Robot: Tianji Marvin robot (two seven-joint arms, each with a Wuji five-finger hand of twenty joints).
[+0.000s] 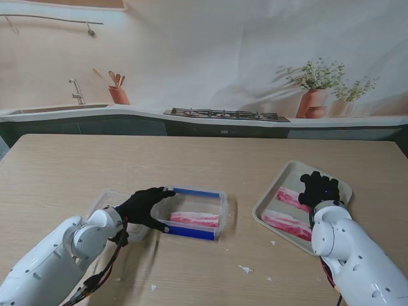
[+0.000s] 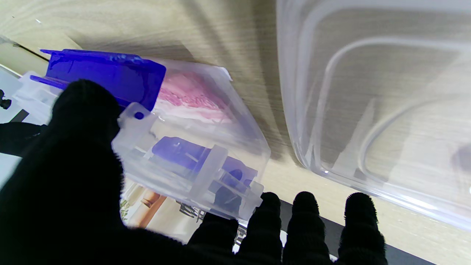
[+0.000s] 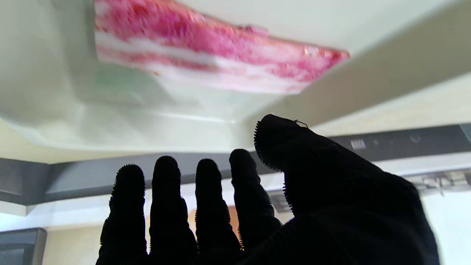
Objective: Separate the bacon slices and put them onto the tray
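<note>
2 bacon slices [image 1: 288, 211] lie on tray [image 1: 341, 184].

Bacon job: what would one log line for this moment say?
left hand: steadying bacon box, one slice inside | right hand: open over tray | tray: two slices | lid: off, left of box

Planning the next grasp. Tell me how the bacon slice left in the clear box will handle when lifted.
The bacon slice looks thin and flat, so it will probably droop. Its glossy surface suggests it may slip. The clear box looks light and might shift unless the left hand holds it.
</note>
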